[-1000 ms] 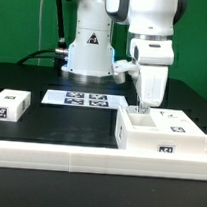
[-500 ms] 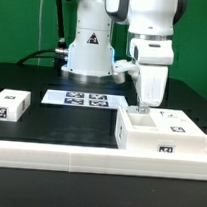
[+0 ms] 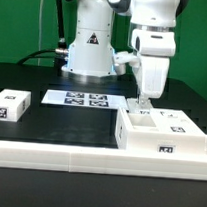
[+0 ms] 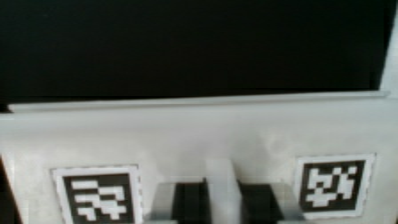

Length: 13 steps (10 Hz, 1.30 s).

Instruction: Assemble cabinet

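Observation:
The white cabinet body (image 3: 161,136) lies at the exterior view's right, against the front ledge, with tags on its top and front. My gripper (image 3: 144,104) hangs straight down over its far-left corner, fingertips on a thin white piece at the top opening. In the wrist view the dark fingers (image 4: 189,203) stand close together with a thin white strip of the held piece (image 4: 224,200) between them. Tags (image 4: 98,195) flank it on both sides. A separate small white panel (image 3: 11,105) with a tag lies at the exterior view's left.
The marker board (image 3: 84,98) lies flat on the black table in front of the robot base (image 3: 87,50). A white ledge (image 3: 78,158) runs along the table's front edge and bounds the cabinet body.
My gripper has risen a little. The cabinet body and the loose panel have not visibly moved.

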Each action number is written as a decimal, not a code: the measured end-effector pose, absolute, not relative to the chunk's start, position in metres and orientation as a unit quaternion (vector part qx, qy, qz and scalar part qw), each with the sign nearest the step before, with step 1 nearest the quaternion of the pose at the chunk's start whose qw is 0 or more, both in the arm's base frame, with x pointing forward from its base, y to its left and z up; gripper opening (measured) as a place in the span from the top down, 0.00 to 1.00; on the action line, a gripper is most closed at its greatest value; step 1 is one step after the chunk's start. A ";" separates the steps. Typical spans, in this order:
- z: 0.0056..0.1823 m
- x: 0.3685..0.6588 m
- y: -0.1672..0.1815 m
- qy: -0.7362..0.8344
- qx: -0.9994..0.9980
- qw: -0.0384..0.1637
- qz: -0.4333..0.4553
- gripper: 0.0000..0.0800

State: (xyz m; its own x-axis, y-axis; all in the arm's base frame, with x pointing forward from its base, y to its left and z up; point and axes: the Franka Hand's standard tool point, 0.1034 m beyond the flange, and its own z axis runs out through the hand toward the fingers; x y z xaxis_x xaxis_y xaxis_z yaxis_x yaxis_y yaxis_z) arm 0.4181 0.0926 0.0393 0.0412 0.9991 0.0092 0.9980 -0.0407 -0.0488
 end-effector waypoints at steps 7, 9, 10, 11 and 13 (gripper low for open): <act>0.056 0.428 0.063 -0.682 -0.730 0.016 0.031 0.91; 0.056 0.427 0.062 -0.681 -0.731 0.019 0.036 0.91; 0.055 0.427 0.062 -0.681 -0.731 0.019 0.036 0.91; 0.056 0.428 0.061 -0.681 -0.731 0.019 0.039 0.91; 0.063 0.441 0.061 -0.679 -0.733 0.014 0.035 0.91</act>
